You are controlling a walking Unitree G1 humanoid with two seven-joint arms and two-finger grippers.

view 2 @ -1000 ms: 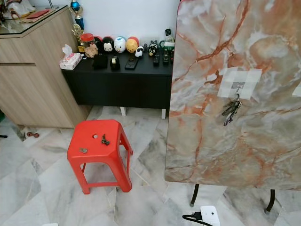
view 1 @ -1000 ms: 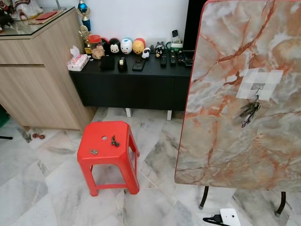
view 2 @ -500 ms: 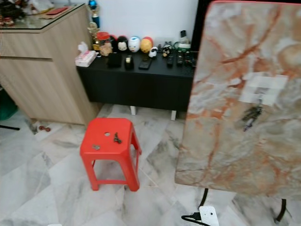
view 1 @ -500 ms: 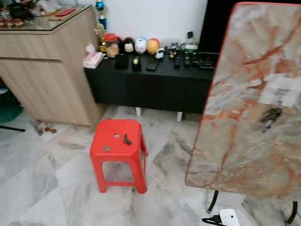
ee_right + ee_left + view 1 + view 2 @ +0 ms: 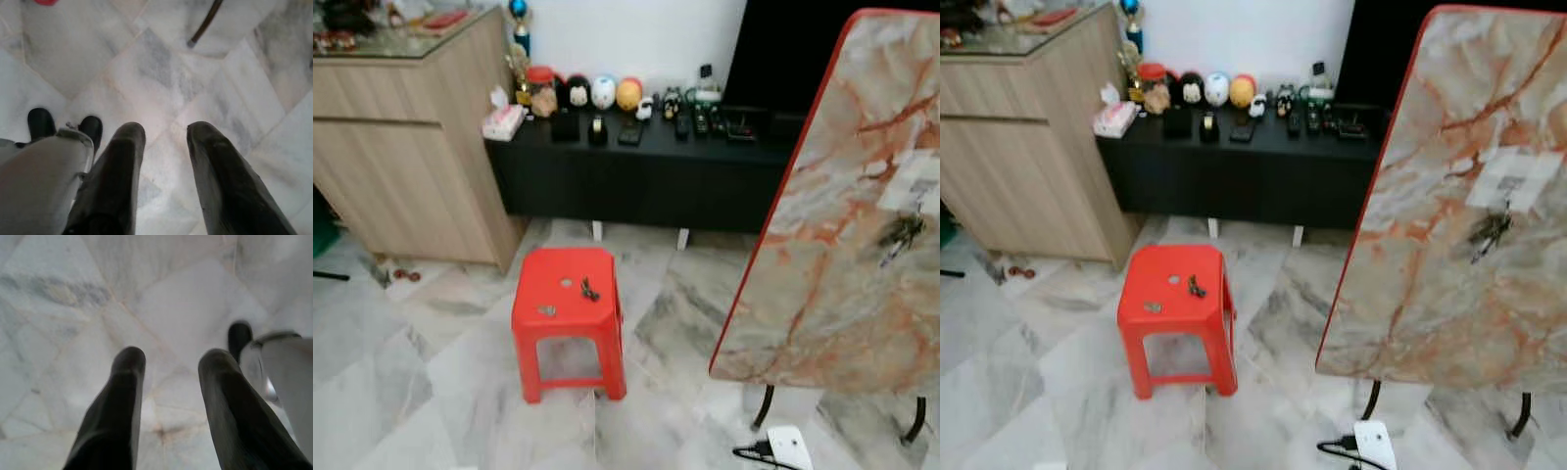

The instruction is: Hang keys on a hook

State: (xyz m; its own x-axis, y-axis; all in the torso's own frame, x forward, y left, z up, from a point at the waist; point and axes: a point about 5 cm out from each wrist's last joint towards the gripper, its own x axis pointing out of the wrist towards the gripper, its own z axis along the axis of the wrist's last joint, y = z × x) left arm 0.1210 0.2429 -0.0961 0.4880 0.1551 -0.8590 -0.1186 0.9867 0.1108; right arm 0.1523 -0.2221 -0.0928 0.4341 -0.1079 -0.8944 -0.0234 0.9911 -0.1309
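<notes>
On red stool (image 5: 568, 294): loose keys (image 5: 590, 290), untouched; one bunch (image 5: 1490, 231) already on hook of marble board (image 5: 1449, 255); both grippers, left (image 5: 168, 367) and right (image 5: 164, 134), apart, empty, over floor; I judge approach step; next I must reach stool.

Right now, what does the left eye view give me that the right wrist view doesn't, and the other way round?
Left eye view: the red stool with small metal items on top, the upright marble tabletop with a bunch of keys hanging on it, and the black console. Right wrist view: the right gripper, fingers apart, above the robot's black feet. Shared: the marble floor and a table leg.
</notes>
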